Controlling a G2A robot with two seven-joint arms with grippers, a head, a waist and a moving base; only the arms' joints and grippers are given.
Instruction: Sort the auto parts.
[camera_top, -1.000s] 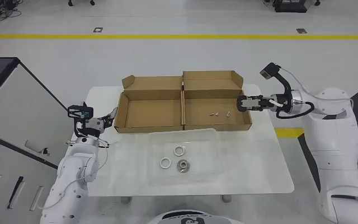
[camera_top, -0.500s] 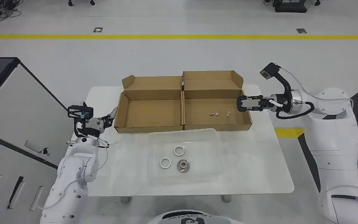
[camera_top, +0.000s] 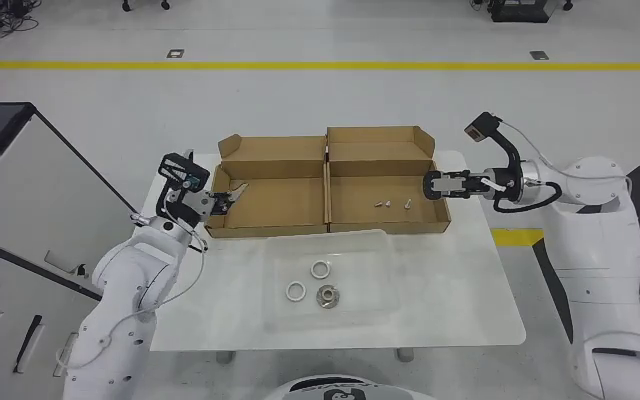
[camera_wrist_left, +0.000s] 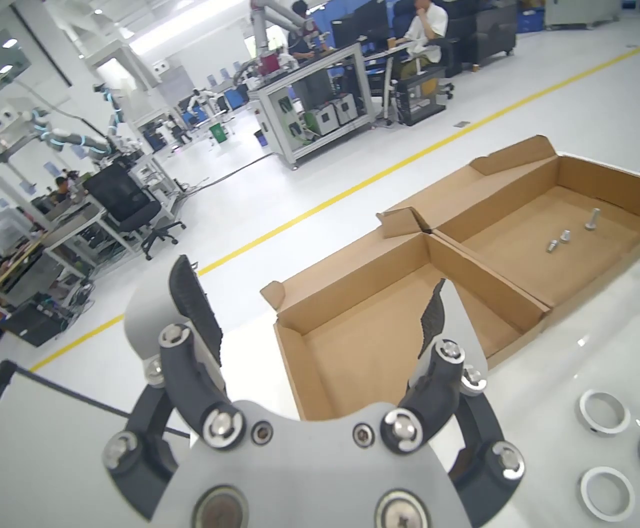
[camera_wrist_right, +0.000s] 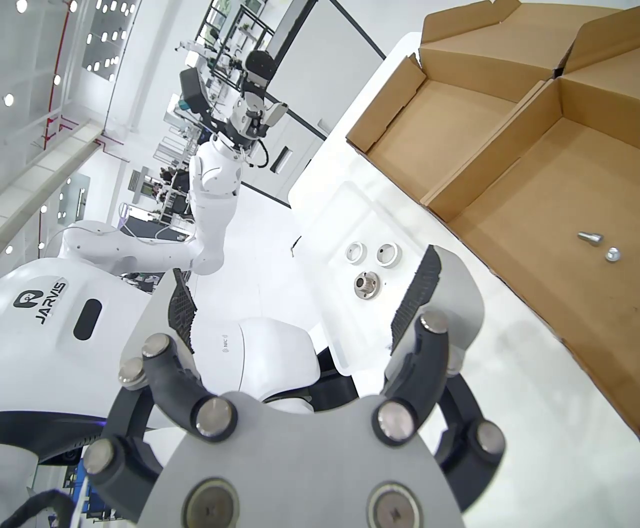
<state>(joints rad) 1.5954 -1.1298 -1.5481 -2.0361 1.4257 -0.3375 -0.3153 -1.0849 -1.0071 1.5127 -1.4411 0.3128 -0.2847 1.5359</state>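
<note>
Beyond your left hand (camera_top: 233, 193), open and empty, lies a cardboard box (camera_top: 280, 200). Your right hand (camera_top: 428, 185), equally open and empty, hangs near the bolts (camera_top: 393, 202).

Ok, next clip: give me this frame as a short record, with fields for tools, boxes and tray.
left tool: open, empty, over the outer end of the left box
right tool: open, empty, at the outer end of the right box
right box contents: three bolts
clear tray contents: two rings, one flanged hub
</note>
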